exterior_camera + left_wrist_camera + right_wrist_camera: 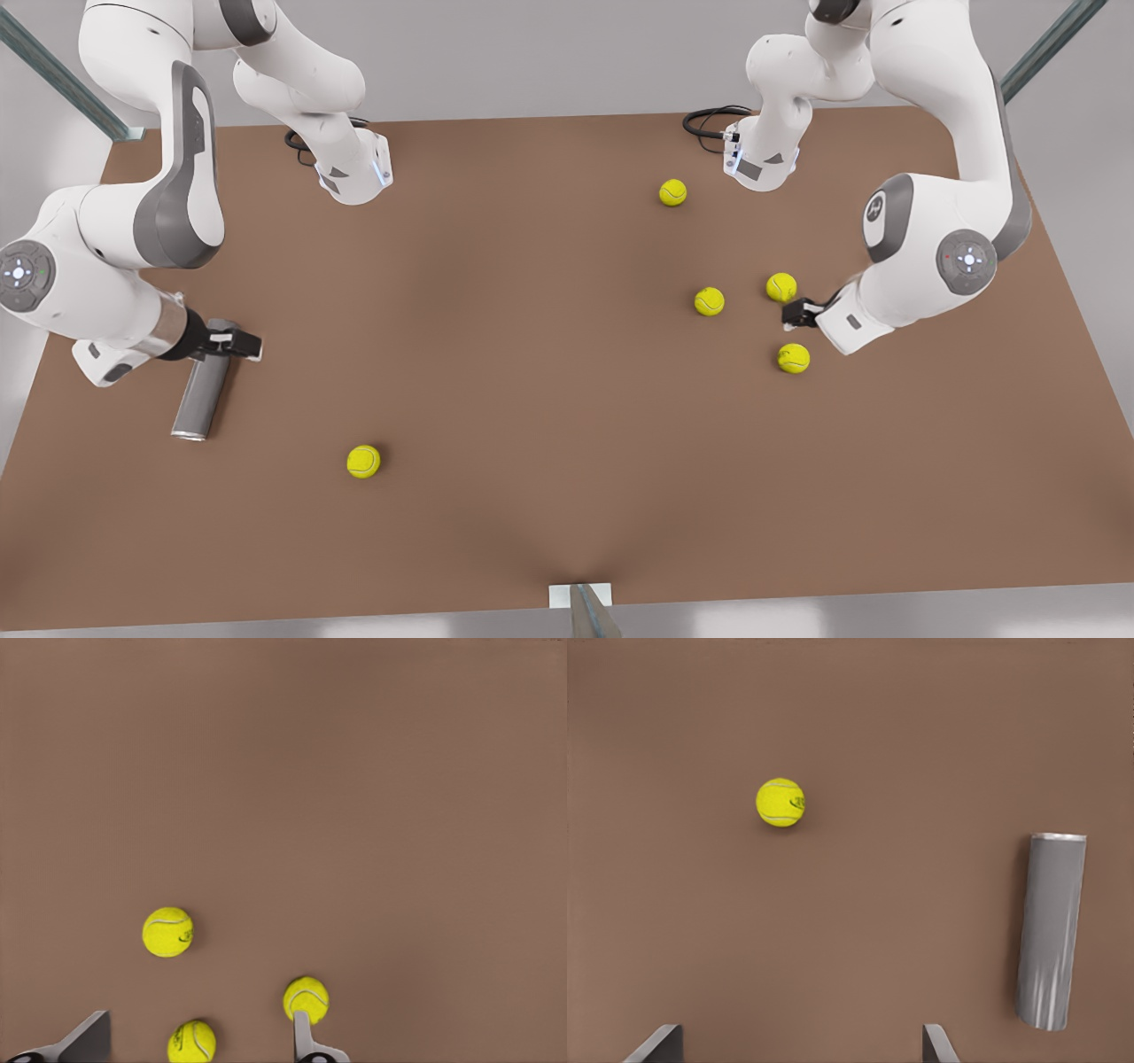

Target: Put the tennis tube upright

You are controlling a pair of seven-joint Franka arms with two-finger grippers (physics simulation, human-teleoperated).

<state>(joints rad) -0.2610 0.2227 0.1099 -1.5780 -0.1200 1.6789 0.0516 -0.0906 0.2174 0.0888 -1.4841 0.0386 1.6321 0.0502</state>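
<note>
The tennis tube, a dark-grey cylinder, lies on its side on the brown table at the front view's left. Its light-rimmed end points toward the table's near edge. My right gripper hovers by the tube's far end, open. In the right wrist view the tube lies outside the fingers, beside one fingertip, with nothing in the right gripper. My left gripper waits open at the front view's right among tennis balls; the left wrist view shows the left gripper empty.
Yellow-green tennis balls lie on the table: one near the tube, three around the left gripper, one farther back. Black cables sit at the arm bases.
</note>
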